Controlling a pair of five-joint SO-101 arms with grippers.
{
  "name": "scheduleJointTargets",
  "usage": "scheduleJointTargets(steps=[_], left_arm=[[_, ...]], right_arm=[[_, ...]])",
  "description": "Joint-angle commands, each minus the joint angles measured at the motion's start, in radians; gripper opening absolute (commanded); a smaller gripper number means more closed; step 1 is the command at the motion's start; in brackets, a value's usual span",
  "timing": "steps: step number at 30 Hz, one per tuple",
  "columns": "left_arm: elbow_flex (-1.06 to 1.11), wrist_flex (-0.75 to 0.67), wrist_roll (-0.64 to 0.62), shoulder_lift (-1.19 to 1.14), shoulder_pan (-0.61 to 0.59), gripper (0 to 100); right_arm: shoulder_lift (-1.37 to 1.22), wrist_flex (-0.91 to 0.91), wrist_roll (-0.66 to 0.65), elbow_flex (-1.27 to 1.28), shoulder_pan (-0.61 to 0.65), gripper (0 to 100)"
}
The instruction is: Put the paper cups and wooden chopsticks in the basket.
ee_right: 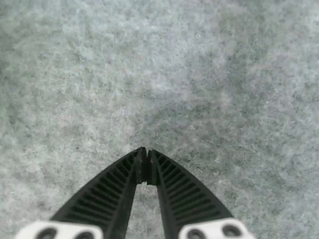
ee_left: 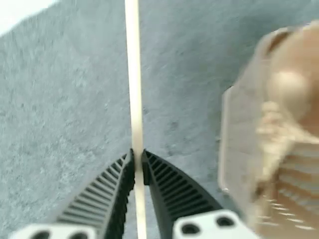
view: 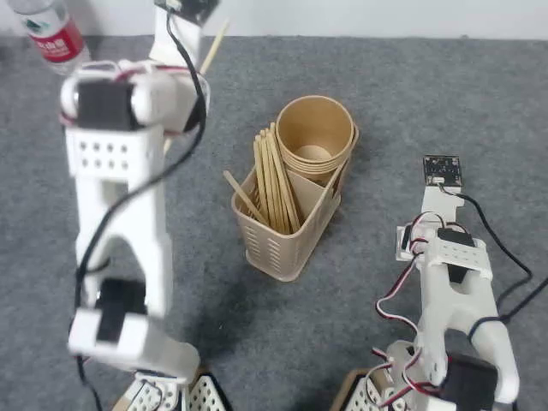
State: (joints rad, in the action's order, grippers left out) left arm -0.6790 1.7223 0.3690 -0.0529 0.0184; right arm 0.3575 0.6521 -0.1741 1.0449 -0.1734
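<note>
A beige slotted basket (view: 278, 248) stands mid-table. Inside it are stacked paper cups (view: 315, 128) and several wooden chopsticks (view: 274, 184) leaning upright. My left gripper (ee_left: 138, 155) is shut on a single wooden chopstick (ee_left: 133, 74), held above the grey mat to the basket's far left; the same chopstick (view: 214, 44) pokes out past the raised left arm. The basket (ee_left: 244, 149) appears blurred beside that gripper. My right gripper (ee_right: 147, 164) is shut with nothing in it, low over bare mat to the basket's right.
A plastic water bottle (view: 51, 34) with a red label lies at the far left corner. Grey mat (view: 428, 86) covers the table around the basket. The right arm's body (view: 454, 282) sits near the front right edge.
</note>
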Motion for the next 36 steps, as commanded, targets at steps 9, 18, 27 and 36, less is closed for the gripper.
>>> scheduleJointTargets(steps=[9,18,27,36], left_arm=[[0.157,-0.038,-0.416,0.658,0.261,1],[0.967,-0.684,-0.451,1.08,0.353,1],[1.61,-1.247,-0.451,1.309,0.365,1],[1.751,-1.283,-0.523,1.316,0.404,1]], right_arm=[[0.031,-0.013,-0.012,0.0,0.008,0.8],[0.031,-0.012,-0.012,0.0,0.008,0.8],[0.031,-0.015,-0.012,0.0,0.008,0.8],[0.031,-0.015,-0.012,0.0,0.008,0.8]])
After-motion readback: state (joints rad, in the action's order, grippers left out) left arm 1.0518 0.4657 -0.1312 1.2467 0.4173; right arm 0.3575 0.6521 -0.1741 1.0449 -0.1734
